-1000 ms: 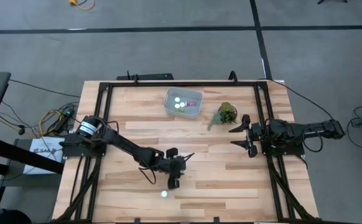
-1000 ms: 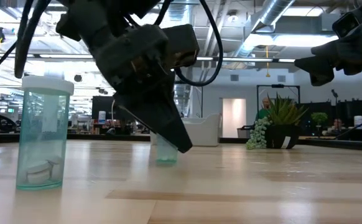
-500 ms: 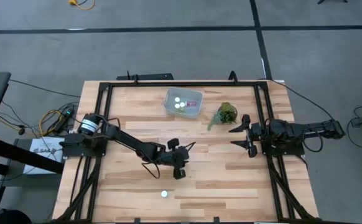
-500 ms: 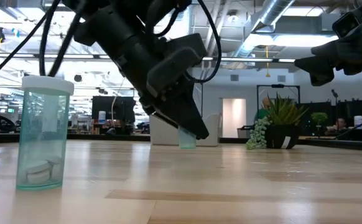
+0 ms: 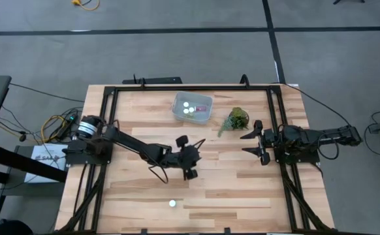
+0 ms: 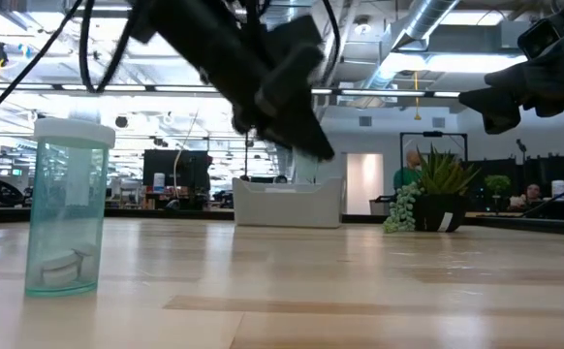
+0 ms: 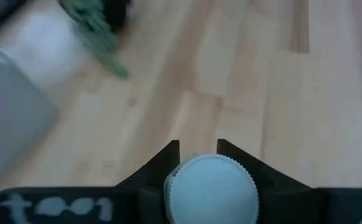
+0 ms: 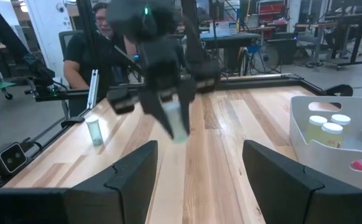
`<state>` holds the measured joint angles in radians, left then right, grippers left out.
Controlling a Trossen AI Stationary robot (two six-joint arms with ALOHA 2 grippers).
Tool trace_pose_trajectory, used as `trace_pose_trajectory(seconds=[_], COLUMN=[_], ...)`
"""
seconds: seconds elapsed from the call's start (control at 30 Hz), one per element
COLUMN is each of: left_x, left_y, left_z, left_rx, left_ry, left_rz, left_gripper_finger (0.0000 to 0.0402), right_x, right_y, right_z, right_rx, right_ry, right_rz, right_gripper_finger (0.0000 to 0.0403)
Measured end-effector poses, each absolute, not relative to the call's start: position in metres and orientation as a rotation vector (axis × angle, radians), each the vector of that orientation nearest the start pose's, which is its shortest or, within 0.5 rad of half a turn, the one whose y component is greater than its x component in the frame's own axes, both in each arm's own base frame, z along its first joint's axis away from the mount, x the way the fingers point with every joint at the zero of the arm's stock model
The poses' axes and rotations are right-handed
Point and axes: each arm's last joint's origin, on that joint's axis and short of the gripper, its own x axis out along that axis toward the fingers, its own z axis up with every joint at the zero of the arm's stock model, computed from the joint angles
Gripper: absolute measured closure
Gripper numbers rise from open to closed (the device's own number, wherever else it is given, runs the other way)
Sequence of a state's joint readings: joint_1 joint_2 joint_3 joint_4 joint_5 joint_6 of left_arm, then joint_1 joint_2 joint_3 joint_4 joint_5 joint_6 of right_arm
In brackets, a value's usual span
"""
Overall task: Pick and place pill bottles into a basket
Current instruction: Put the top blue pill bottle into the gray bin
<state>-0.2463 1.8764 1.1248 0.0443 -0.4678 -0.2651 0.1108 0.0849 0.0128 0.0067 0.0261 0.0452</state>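
Observation:
My left gripper [image 5: 190,167] is over the middle of the table, shut on a small clear pill bottle with a white cap [image 7: 211,190]. It also shows in the right wrist view [image 8: 177,123]. A second pill bottle [image 5: 172,203] stands upright on its base near the table's front edge and is close up in the low view [image 6: 66,218]. The pale basket [image 5: 192,108] sits at the far middle with three bottles [image 8: 332,127] inside. My right gripper [image 5: 254,140] waits open at the table's right side. My left gripper pinches the bottle between its two fingers at the sides of the white cap [image 7: 168,186]. The fingers come from above, slanting down. The bottle [image 8: 178,127] hangs below the fingers, slightly tilted, lifted clear of the table.
A green leafy clump [image 5: 236,119] lies just right of the basket, between it and my right gripper. A black frame [image 5: 177,87] borders the wooden table. A person in dark clothes [image 8: 97,53] sits beyond the table's left side.
My left gripper has risen and gone toward the table's far edge and the basket, carrying the pill bottle, which is now well above the table. The bottle near the front edge has stayed where it was.

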Motion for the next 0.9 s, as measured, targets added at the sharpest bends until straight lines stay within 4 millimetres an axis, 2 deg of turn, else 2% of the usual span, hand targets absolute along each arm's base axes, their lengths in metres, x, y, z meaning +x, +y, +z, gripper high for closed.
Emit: trace_pose_trajectory(seconds=[0.13,0.27,0.57,0.73,0.9], left_x=[0.377,0.377,0.384,0.388,0.386], left_y=[-0.078,-0.062,-0.010,0.029,0.066], left_z=[0.191,0.198,0.200,0.207,0.210], left_rx=[0.080,0.110,0.057,0.016,-0.055], left_ry=[0.599,0.606,0.601,0.527,0.486], left_rz=[0.293,0.328,0.369,0.450,0.432], left_gripper_finger=[0.0314,0.0313,0.0313,0.0313,0.0313], right_x=[0.102,0.102,0.102,0.102,0.102], right_y=[0.011,0.011,0.011,0.011,0.011], right_z=[0.162,0.162,0.162,0.162,0.162], right_rx=[0.041,0.041,0.041,0.041,0.041], right_ry=[0.067,0.067,0.067,0.067,0.068], right_rz=[0.083,0.083,0.083,0.083,0.083], right_gripper_finger=[0.0172,0.0172,0.0172,0.0172,0.0172])
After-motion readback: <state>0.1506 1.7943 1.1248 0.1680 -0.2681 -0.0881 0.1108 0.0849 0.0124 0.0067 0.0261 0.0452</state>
